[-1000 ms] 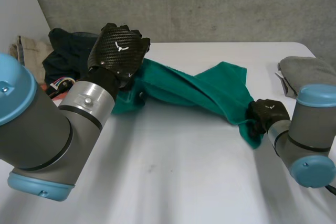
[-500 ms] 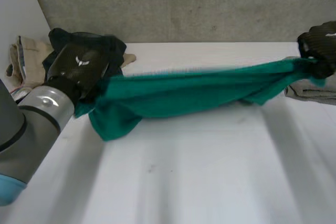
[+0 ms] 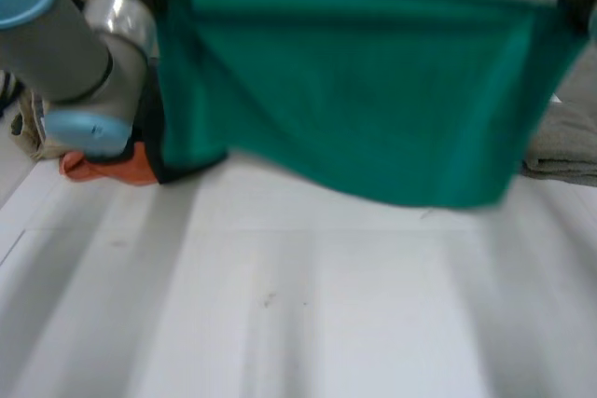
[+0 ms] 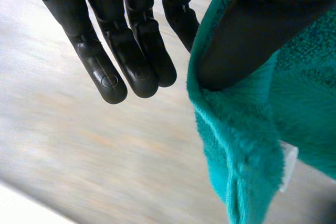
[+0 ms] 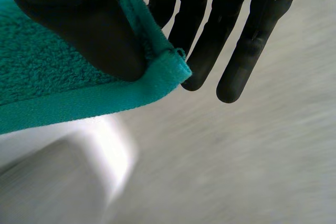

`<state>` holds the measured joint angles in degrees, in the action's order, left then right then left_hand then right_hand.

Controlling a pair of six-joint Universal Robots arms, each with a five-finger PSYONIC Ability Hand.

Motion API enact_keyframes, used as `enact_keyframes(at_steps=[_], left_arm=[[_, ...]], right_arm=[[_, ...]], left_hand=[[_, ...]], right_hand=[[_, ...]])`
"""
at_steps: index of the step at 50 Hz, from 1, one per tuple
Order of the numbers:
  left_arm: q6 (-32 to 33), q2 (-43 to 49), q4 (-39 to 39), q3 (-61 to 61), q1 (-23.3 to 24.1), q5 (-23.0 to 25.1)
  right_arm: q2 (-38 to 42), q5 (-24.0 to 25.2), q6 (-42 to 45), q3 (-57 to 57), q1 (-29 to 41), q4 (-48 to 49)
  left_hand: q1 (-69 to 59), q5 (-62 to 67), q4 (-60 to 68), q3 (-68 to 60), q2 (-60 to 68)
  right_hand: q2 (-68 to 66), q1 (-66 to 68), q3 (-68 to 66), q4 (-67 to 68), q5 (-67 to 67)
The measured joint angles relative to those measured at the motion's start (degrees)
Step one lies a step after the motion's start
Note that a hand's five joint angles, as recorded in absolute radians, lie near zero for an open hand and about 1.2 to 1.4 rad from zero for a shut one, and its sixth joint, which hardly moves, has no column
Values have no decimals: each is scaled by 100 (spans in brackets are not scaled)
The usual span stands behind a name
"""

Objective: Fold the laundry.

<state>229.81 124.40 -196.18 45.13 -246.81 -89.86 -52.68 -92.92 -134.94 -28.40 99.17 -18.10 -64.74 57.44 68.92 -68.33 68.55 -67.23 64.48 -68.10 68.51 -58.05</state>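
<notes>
A green towel (image 3: 373,90) hangs spread out above the white table (image 3: 298,314), stretched between both hands along its upper edge. In the left wrist view, my left hand (image 4: 131,35) pinches one upper corner of the towel (image 4: 247,145) under its thumb, while the other fingers point straight down beside the cloth. My right hand (image 5: 210,24) pinches the opposite corner of the towel (image 5: 52,82) the same way, thumb pressed on the hem. My left arm (image 3: 93,44) reaches up at the towel's left side. The towel's lower edge hangs off the table.
A folded grey cloth (image 3: 564,137) lies at the table's right edge, partly behind the towel. At the left lie an orange item (image 3: 112,165) and a beige cloth (image 3: 28,132) under my left arm.
Both hands have risen and moved apart. The towel, earlier bunched on the table, then pulled into a band, now hangs flat and wide between them.
</notes>
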Motion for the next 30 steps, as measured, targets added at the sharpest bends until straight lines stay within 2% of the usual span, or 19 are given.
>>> enact_keyframes(at_steps=[4,7,16,20,30], left_arm=[[-64,6,-1218,-271,14,-89],[-93,-18,-1502,-179,11,-115],[-101,-37,-991,829,1,-119],[-100,-46,-868,1437,8,-108],[-54,-72,-810,3607,121,-44]], right_arm=[[-159,-10,-550,374,139,1295],[-400,137,-781,83,181,1826],[-776,559,-932,-1386,174,2061],[-748,589,-902,-1916,164,1956],[-666,666,-822,-4236,128,1539]], left_hand=[[0,24,3,0,0],[-1,25,4,0,0],[-5,24,4,0,0],[-5,24,5,0,0],[-5,24,5,0,0]], right_hand=[[0,32,0,1,-24],[0,38,0,2,-28],[0,38,0,6,-29],[0,38,0,7,-30],[0,38,0,8,-32]])
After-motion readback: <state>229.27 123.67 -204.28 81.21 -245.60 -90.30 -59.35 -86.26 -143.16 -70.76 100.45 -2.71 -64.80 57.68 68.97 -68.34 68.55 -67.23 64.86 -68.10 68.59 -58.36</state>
